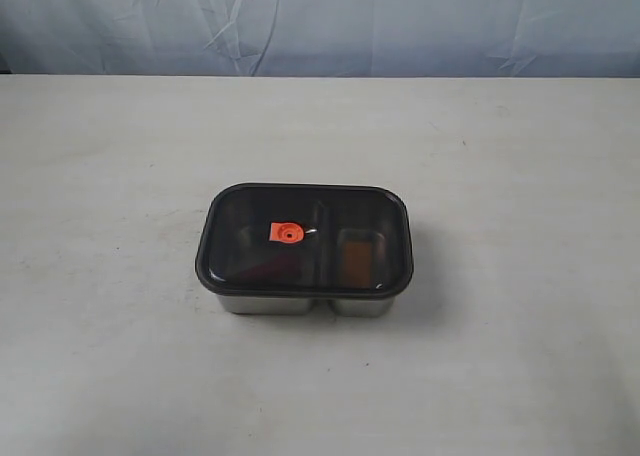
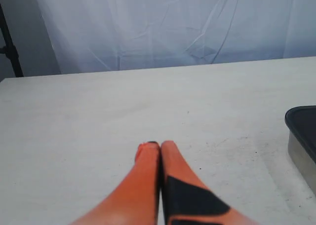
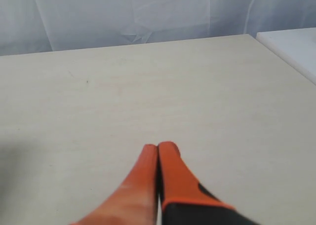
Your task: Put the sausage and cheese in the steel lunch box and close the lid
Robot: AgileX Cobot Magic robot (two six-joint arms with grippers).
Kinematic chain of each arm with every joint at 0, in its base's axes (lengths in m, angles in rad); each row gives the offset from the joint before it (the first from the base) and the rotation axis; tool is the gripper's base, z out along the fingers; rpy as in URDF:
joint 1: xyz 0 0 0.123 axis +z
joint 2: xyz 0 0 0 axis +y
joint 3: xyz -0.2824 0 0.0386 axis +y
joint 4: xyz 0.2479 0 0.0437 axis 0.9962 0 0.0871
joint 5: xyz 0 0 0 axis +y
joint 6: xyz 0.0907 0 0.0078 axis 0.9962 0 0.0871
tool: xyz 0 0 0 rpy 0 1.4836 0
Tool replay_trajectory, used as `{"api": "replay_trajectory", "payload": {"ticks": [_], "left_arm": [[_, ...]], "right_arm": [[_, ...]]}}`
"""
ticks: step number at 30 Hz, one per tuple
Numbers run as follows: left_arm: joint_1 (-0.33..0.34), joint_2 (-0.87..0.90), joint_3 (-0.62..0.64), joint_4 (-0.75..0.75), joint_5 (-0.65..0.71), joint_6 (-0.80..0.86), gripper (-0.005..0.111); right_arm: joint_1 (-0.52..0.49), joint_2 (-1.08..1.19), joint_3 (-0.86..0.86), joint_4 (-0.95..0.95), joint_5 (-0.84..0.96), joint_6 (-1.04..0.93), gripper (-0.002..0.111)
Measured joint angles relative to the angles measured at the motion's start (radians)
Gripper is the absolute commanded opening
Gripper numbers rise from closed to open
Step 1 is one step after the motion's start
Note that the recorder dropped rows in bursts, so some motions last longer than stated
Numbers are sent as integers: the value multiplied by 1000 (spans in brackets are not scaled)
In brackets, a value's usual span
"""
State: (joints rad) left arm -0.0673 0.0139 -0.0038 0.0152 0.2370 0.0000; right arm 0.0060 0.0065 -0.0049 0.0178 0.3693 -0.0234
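Exterior view: dark smoky translucent lid (image 1: 300, 208) with small orange centre tab (image 1: 287, 233) sits flush on shiny two-compartment steel lunch box (image 1: 265, 304). Through it, a yellow-orange cheese wedge (image 1: 356, 261) shows dimly. A reddish smudge in the other compartment is likely the glossy red sausage (image 1: 262, 268).

The left arm is moving; the right arm is idle. The left gripper (image 2: 155, 145) is pressed together and empty, with the box near, off to its side, not touching. The right gripper (image 3: 158, 146) is the same, with no box in its sight.

Task looks done. Whether the lid is seated tight, cannot tell.
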Motion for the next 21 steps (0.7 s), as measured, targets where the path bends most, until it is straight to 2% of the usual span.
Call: {"api": "replay_trajectory", "payload": {"ticks": [21], "left_arm": [[0, -7, 0, 0, -4, 0, 0]], "right_arm": [[0, 0, 0, 0, 0, 0, -1]]}}
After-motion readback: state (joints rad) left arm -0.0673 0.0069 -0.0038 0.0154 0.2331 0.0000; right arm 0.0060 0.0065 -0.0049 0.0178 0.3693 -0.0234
